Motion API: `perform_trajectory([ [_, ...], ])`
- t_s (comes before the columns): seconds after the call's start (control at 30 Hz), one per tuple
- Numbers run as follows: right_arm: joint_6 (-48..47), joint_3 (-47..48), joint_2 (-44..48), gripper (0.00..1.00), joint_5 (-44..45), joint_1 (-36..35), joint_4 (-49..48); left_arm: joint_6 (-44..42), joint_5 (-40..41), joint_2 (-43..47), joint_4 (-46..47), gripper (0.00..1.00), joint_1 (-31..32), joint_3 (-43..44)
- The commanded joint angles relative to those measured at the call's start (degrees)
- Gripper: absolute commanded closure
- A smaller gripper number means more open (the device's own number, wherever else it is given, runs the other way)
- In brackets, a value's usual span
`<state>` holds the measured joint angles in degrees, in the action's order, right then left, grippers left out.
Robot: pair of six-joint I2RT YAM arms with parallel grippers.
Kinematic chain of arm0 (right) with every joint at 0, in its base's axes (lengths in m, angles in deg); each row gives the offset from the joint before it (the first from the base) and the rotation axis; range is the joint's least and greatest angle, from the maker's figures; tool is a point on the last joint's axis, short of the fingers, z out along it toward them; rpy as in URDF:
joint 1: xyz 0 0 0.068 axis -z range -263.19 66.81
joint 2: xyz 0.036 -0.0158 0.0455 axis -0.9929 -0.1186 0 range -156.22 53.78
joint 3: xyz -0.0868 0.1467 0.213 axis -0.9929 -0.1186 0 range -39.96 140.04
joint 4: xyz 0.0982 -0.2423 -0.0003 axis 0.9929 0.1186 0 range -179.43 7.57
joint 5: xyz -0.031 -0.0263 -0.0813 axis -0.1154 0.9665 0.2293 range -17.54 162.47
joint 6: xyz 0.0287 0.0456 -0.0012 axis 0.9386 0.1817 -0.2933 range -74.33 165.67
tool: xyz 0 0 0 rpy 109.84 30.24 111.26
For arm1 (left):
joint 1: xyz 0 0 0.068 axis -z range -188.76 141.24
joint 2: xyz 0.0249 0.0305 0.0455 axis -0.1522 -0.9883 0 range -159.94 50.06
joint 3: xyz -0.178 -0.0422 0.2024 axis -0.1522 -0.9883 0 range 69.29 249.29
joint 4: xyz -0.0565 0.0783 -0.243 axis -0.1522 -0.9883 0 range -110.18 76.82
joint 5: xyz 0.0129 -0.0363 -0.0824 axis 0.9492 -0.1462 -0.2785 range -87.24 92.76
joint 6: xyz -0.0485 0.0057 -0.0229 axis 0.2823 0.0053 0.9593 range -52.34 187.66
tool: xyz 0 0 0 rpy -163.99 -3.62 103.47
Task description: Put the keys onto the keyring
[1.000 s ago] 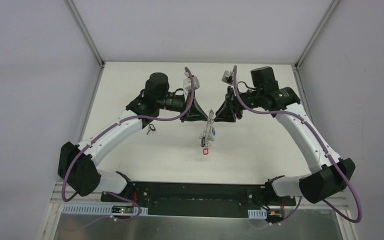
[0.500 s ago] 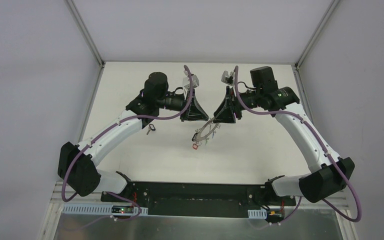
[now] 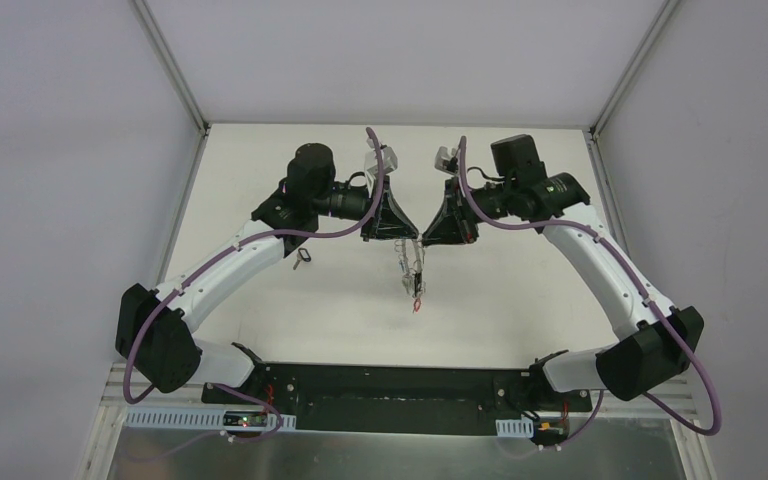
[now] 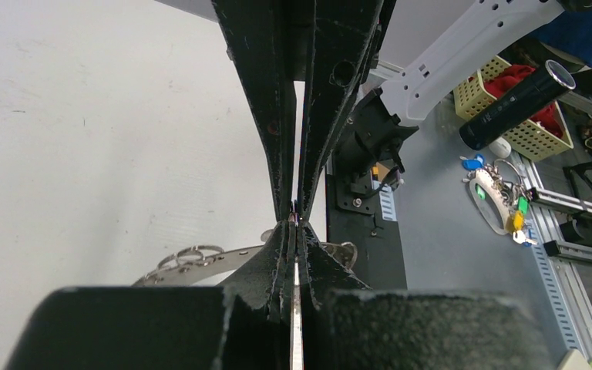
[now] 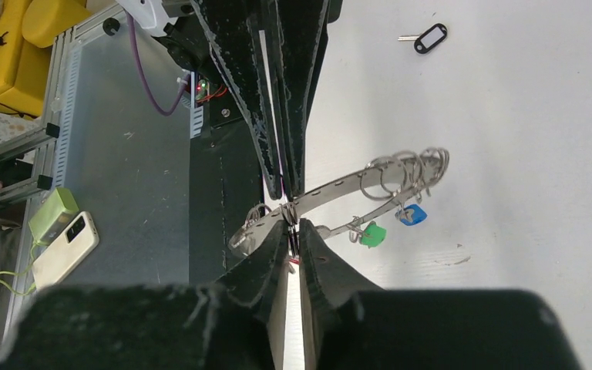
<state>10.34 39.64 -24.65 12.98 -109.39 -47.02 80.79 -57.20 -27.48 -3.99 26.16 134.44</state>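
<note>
The keyring (image 3: pixel 412 272), a thin grey metal hoop, hangs above mid-table where the two grippers meet tip to tip. My left gripper (image 3: pixel 410 237) is shut on its upper part; in the left wrist view its tips (image 4: pixel 294 223) pinch the keyring (image 4: pixel 193 258). My right gripper (image 5: pixel 293 225) faces it, jaws pressed on the keyring (image 5: pixel 339 187). Small rings, a blue tag (image 5: pixel 411 214) and a green tag (image 5: pixel 371 233) hang from the hoop, and a red tag (image 3: pixel 417 303) dangles lowest. A key with a black tag (image 3: pixel 303 256) lies loose on the table beneath the left arm.
The black mounting plate (image 3: pixel 390 385) runs along the table's near edge. Off the table stand a yellow basket (image 4: pixel 536 131), a black cylinder (image 4: pixel 516 104) and a phone (image 5: pixel 65 247). White walls close in the table on three sides.
The keyring swung out to the left and has come back to hang straight down. The right gripper's jaws closed on it. The left gripper stayed shut.
</note>
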Motion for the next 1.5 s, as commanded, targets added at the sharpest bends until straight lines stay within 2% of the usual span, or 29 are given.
perform_trajectory([
  [0.0,-1.75,-0.84,0.87,0.90,-1.96,-0.21,0.15,0.82,-2.23,2.59,4.17,1.00,0.50,0.33],
  [0.33,-0.95,-3.48,2.28,0.93,-1.70,-0.09,-1.31,3.13,-2.04,2.32,7.23,1.00,0.42,-0.32],
  [0.6,2.38,-4.23,1.92,0.92,-3.33,-0.06,-4.42,7.79,-1.93,1.24,12.43,1.00,0.42,-1.03],
  [0.77,4.61,-3.81,1.28,0.90,-4.31,-0.05,-6.17,7.75,-1.73,1.24,12.83,1.00,0.42,-1.76],
  [1.27,6.93,-4.37,5.85,0.67,-4.66,2.56,-9.35,8.46,-1.65,1.12,13.57,1.00,0.42,-2.49],
  [1.47,8.35,-4.27,4.73,0.65,-5.98,2.62,-10.84,9.46,-1.50,1.02,14.38,1.00,0.42,-2.67],
])
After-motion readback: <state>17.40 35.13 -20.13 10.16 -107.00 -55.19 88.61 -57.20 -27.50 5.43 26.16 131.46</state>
